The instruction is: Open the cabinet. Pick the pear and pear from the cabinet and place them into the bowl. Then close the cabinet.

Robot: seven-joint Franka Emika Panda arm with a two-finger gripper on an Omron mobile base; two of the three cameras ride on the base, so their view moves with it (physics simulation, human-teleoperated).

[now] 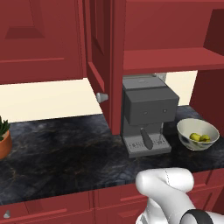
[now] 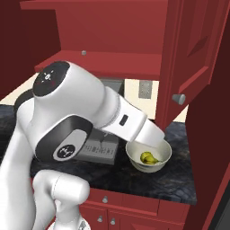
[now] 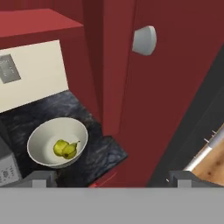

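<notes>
Scene: a simulated kitchen with dark red cupboards above a black marbled counter (image 1: 65, 153).
Cabinet: the wall cabinet (image 1: 170, 61) stands open, both doors swung out, and the part of its shelf that shows is bare.
Left door: its edge faces the room, with a round silver knob (image 1: 102, 97) low on it.
Right door: it hangs open beside the bowl, and its knob (image 3: 145, 40) sits close ahead of the hand camera.
Bowl: a cream-white bowl (image 3: 57, 141) rests on the counter, just beside the grey coffee machine (image 1: 148, 116).
Pears: the two yellow-green pears (image 3: 65, 148) lie touching each other inside the bowl.
Gripper: the gripper (image 3: 111, 178) has its jaws wide apart and holds nothing; it hovers above the counter edge, between the bowl and the right door.
Step in hand: judging by the fruit already in the bowl, only closing the doors seems left.
Risk: the hand is near the bowl, so a careless sweep toward the right door could knock the bowl or tip the pears out.
Risk: open fingers could slip off the small round knob, leaving the door ajar.
Risk: the left door swings over the coffee machine, so a low push might catch on it.
</notes>
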